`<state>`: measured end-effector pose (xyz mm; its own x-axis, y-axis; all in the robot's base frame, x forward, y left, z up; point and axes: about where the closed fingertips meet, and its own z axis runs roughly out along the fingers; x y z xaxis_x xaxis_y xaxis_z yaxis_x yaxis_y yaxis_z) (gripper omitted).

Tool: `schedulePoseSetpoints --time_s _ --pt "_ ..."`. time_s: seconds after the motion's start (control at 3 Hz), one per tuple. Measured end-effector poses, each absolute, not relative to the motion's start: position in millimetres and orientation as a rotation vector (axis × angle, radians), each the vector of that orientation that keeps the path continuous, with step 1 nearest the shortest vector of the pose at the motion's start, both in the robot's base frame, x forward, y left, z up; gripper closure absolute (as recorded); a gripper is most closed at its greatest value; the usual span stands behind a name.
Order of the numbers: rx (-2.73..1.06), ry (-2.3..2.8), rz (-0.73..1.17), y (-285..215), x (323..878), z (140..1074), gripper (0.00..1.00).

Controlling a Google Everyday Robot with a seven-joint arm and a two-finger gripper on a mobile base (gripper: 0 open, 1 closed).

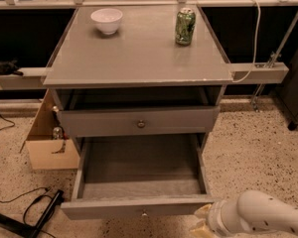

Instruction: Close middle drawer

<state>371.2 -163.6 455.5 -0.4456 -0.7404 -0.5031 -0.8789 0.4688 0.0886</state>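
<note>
The middle drawer (109, 209) is the grey one pulled far out of the cabinet, empty inside, with a low front and a small round knob (144, 213) at the bottom of the view. My gripper (202, 223) is cream-coloured on a white arm (260, 214). It sits at the bottom right, just beside the right end of the drawer's front and partly cut off by the frame edge. Whether it touches the front I cannot tell. The lowest drawer is hidden under the open one.
The top drawer (99, 124), taller-fronted with a bigger knob, stands slightly open. A white bowl (107, 20) and a green can (185, 27) stand on the cabinet top (139, 58). An open cardboard box (43, 151) is on the floor at left, with black cables (37, 213) in front of it.
</note>
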Motion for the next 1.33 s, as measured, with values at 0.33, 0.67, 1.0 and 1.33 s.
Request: schedulePoseSetpoints --time_s 0.33,0.67,1.0,1.33 --pt "-1.369 2.296 0.485 -154.9 381.2 397.0 0.73" --pt "-1.329 2.223 0.491 -141.2 421.6 335.9 1.0" --pt "-1.322 2.215 0.494 -140.1 424.2 332.2 1.0" --pt "-1.313 2.192 0.489 -136.6 435.8 332.3 1.0"
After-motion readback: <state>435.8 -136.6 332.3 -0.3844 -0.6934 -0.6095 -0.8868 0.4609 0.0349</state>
